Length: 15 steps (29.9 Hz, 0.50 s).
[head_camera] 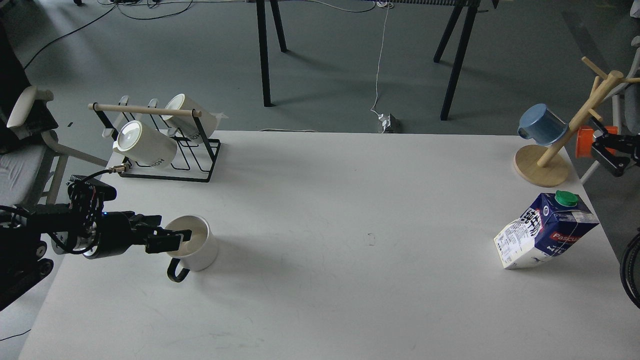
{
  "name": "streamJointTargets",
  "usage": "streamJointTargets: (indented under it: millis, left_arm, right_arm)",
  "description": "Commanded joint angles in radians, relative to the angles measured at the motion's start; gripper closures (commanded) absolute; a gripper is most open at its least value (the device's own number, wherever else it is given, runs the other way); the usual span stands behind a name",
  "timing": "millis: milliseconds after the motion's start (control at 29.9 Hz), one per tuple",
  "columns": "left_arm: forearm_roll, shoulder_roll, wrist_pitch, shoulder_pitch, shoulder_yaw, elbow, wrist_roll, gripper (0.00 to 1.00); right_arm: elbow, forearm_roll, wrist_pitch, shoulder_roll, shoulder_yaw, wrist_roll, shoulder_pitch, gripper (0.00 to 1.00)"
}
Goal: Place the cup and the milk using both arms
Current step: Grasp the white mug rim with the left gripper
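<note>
On the wide white table (320,210), my black left arm reaches in level from the left, its gripper (175,240) clamped over the near rim of the cream-white ceramic mug with a black loop handle (197,247). The dark blue gable-top milk carton with a green cap (547,230) stands tilted near the table's right edge, while the right gripper (607,150), beside the wooden mug tree (550,160), is too small to tell whether its fingers are parted

cup (196,243) near table's (320,210) left edge, milk (546,232) far right, rack (165,145) behind cup

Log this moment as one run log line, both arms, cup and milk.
left gripper: at cup rim, one finger inside | right gripper: off table edge, state unclear | milk: standing at table right, untouched
</note>
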Motion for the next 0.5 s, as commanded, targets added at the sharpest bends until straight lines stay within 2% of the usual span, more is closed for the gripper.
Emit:
streamJointTargets:
  millis: [0, 234, 368, 435, 468]
  left_arm:
    - [0.001, -0.021, 0.005, 0.002, 0.001, 0.017, 0.0, 0.04]
    - [0.006, -0.034, 0.036, 0.009, 0.004, 0.028, 0.0, 0.2]
    - [0.007, -0.034, 0.039, 0.01, 0.005, 0.028, 0.0, 0.4]
    - [0.026, -0.032, 0.049, 0.01, 0.006, 0.028, 0.0, 0.6]
    - [0.044, -0.032, 0.063, 0.012, 0.006, 0.028, 0.0, 0.76]
  right_arm:
    - [0.0, -0.001, 0.0, 0.0, 0.0, 0.0, -0.001, 0.02]
    - [0.0, 0.0, 0.0, -0.002, 0.0, 0.0, -0.004, 0.02]
    - [0.0, 0.0, 0.0, -0.003, 0.002, 0.0, -0.004, 0.02]
    - [0.0, -0.001, 0.0, -0.003, 0.002, 0.0, -0.004, 0.02]
    - [0.0, 0.0, 0.0, -0.003, 0.002, 0.001, -0.004, 0.02]
